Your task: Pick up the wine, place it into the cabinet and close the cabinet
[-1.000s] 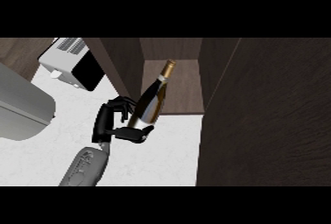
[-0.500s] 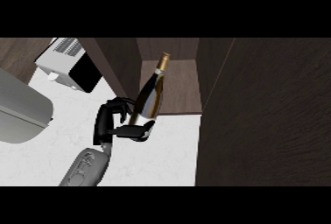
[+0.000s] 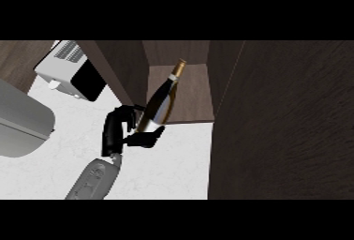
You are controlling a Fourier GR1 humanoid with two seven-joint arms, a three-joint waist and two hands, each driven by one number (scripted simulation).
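Observation:
A dark wine bottle [image 3: 161,101] with a gold-capped neck leans tilted, neck pointing up and away into the open cabinet [image 3: 192,101]. Its base is at the front edge of the brown shelf. My left hand [image 3: 116,133] is curled round the bottle's lower part, fingers on the far side and thumb on the near side. The grey forearm [image 3: 93,180] comes in from the lower edge. The cabinet's dark door [image 3: 283,122] stands open at the right and fills that side. My right hand does not show.
A white appliance with a black front [image 3: 69,72] stands at the back left on the white counter [image 3: 173,164]. A large grey rounded object [image 3: 21,124] sits at the left edge. The cabinet's dark side panel [image 3: 124,70] rises just left of the bottle.
The bottle's neck has moved a little farther up and into the cabinet, with the hand still curled round it. The forearm has barely shifted.

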